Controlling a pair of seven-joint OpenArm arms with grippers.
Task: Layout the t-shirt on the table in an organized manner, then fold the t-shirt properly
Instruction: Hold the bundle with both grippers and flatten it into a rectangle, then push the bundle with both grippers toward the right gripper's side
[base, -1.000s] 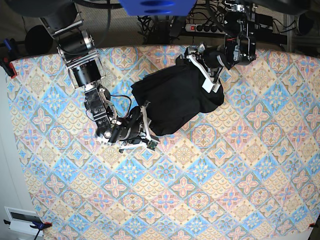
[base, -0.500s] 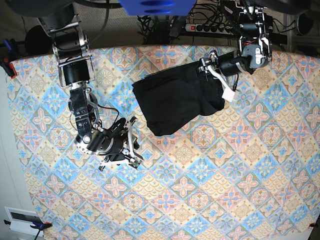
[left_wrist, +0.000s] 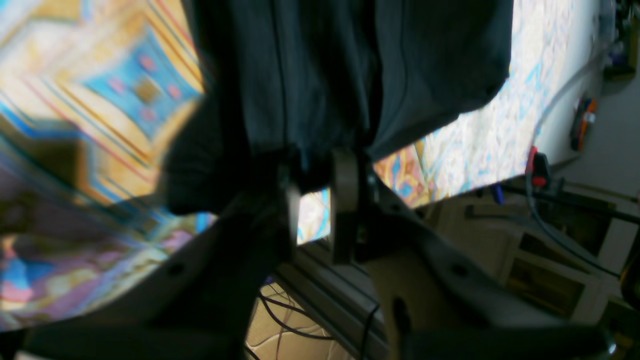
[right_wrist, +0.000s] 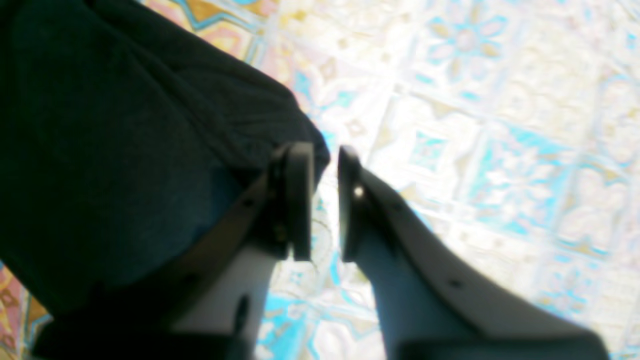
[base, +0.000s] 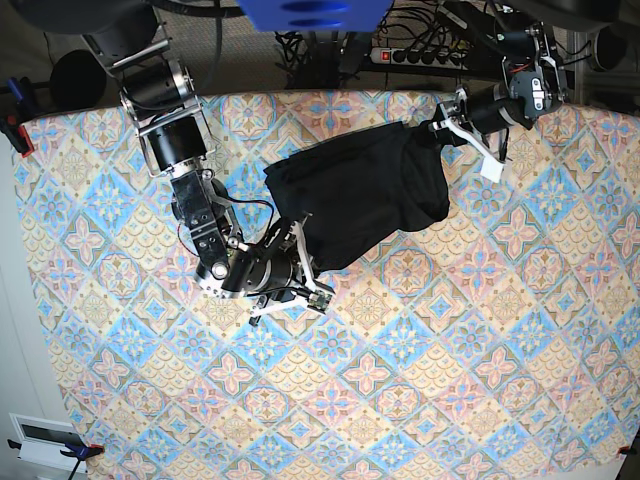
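The black t-shirt (base: 360, 190) lies bunched on the far middle of the patterned table (base: 450, 350). My left gripper (base: 440, 130) is at the shirt's far right corner. In the left wrist view its fingers (left_wrist: 345, 200) stand close together, and the t-shirt's (left_wrist: 325, 65) folds gather at their tips. My right gripper (base: 308, 258) sits at the shirt's near left corner. In the right wrist view this gripper (right_wrist: 325, 152) shows only a thin gap. The t-shirt's (right_wrist: 125, 125) edge reaches in between the tips, above the table (right_wrist: 475, 100).
A power strip (base: 405, 55) and cables lie behind the table's far edge. A red clamp (base: 20, 135) grips the table's left edge, and a white box (base: 45, 440) sits beyond the near left corner.
The left gripper moved farther back and right, drawing the shirt's corner out, and its jaws narrowed. The right gripper returned to the shirt's near left corner and closed.
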